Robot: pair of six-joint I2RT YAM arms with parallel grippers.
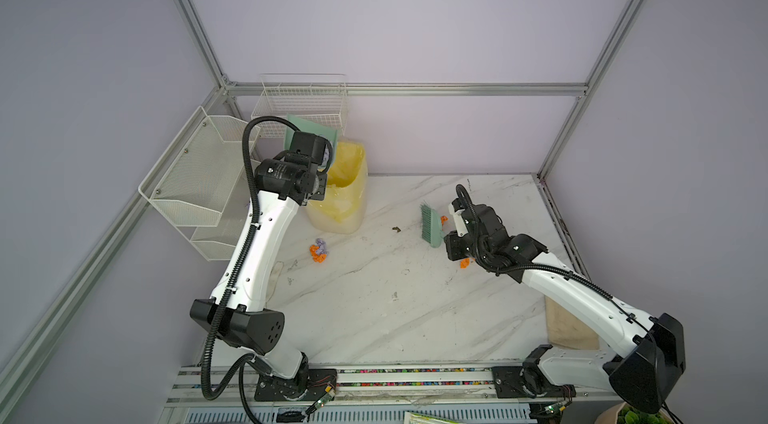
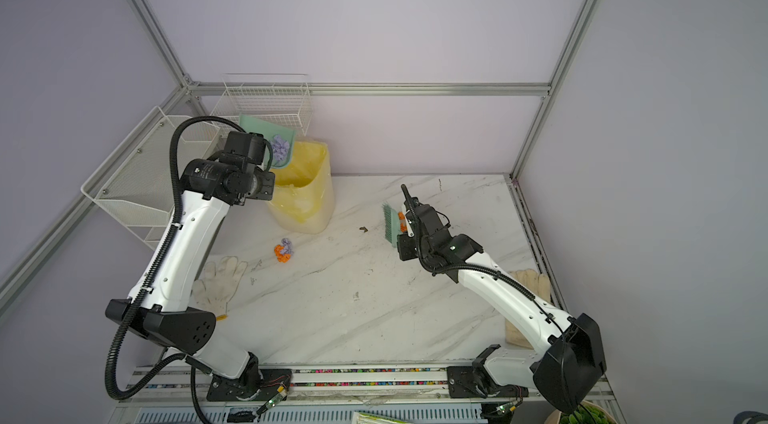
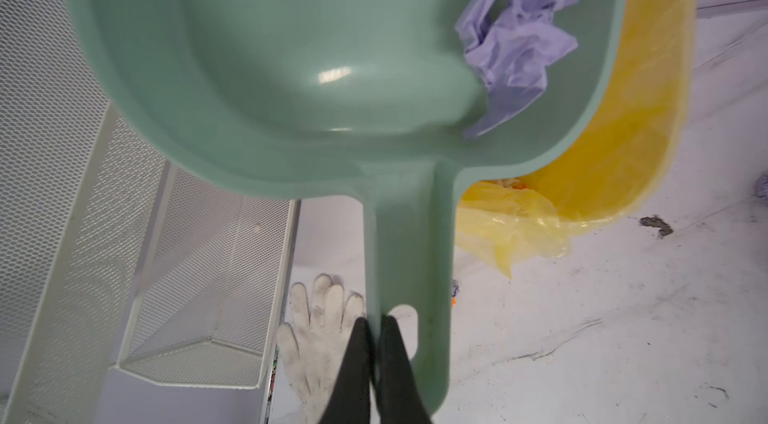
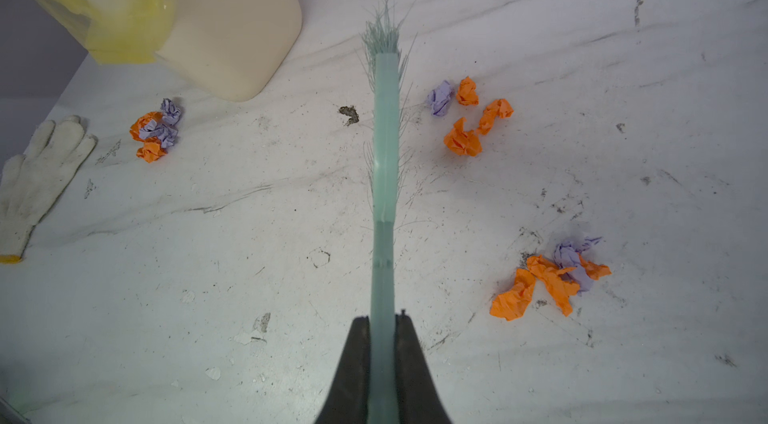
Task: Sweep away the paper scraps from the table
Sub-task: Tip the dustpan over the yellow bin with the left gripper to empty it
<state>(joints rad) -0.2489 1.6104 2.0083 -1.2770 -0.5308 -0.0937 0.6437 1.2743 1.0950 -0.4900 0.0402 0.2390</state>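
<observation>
Paper scraps, orange and lilac wads, lie on the white marbled table in three groups: one near the bin, one beside the brush, one by my right wrist. My left gripper is shut on the handle of the green dustpan, held tilted above the yellow-lined bin. Lilac scraps sit in the pan's lower corner. My right gripper is shut on the handle of the green brush, bristles on the table between two scrap groups.
White mesh shelves and a wire basket stand at the back left. One white glove lies by the left arm, another under the right arm. A dark speck sits left of the brush.
</observation>
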